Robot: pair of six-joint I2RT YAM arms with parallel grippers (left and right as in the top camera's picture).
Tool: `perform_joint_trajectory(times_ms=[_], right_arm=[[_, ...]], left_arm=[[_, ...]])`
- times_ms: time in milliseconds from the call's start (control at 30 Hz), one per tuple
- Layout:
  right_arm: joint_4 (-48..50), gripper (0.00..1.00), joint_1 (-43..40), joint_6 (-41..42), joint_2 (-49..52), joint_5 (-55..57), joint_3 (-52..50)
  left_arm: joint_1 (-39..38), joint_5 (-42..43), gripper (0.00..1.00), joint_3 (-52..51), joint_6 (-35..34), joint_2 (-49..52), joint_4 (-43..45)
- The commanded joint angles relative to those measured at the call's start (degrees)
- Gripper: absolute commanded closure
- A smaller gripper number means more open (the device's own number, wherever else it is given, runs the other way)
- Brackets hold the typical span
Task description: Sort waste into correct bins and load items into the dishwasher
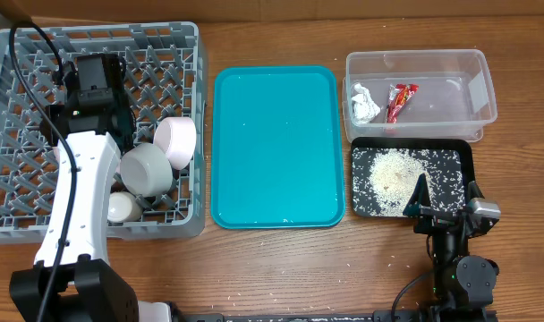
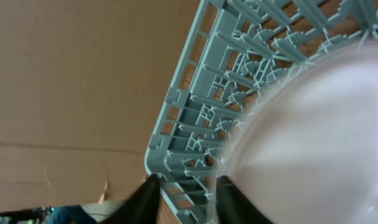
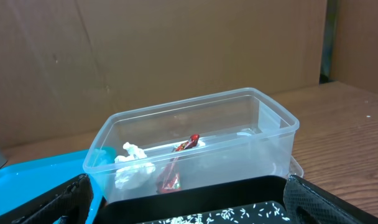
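1. Left gripper (image 2: 187, 182): my jaws stand parted with nothing between them, above the dish rack (image 1: 102, 28).
2. Bowl (image 2: 313, 143): in the rack, close at my 2 o'clock, its rim just beside one finger.
3. Right gripper (image 3: 189, 202): wide open, empty and well apart, so my left arm is nearer.

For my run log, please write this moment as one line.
left fingers open, above dish rack | right fingers open, near black tray | clear tub: tissue, wrapper | black tray: rice
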Motion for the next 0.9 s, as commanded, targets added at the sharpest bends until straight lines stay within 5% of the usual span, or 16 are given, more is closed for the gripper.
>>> perform_joint_trajectory(times_ms=[0, 67, 233, 300, 367, 600, 767, 867], right_arm=[[0.4, 0.0, -0.2, 0.0, -0.5, 0.0, -0.6], [0.4, 0.0, -0.2, 0.0, -0.5, 0.0, -0.6], [0.4, 0.0, -0.2, 0.0, -0.5, 0.0, -0.6], [0.4, 0.0, -0.2, 0.0, -0.5, 0.0, -0.6], [0.4, 0.0, -0.2, 0.0, -0.5, 0.0, -0.6], [0.4, 0.0, -0.2, 0.0, -0.5, 0.0, -0.6], [0.4, 0.0, -0.2, 0.0, -0.5, 0.0, -0.6], [0.4, 0.0, -0.2, 0.0, -0.5, 0.0, -0.6]], left_arm=[[-1.8, 0.6, 0.45, 2.1, -3.7, -0.9, -2.7], [-4.2, 1.0, 0.19, 5.1, -6.4, -2.5, -6.0], [-13.7, 18.6, 0.12, 21.5, -12.1, -8.2, -21.7], [-15.2, 28.9, 0.0, 27.3, -14.5, -10.6, -27.4], [-15.6, 44.3, 0.0, 33.0, -14.5, -14.5, -33.3], [-15.6, 70.2, 0.0, 36.2, -14.6, -25.2, -39.3], [-15.5, 71.9, 0.0, 36.2, -14.4, -28.8, -42.4], [-16.2, 66.0, 0.0, 35.7, -11.5, -28.9, -45.7]])
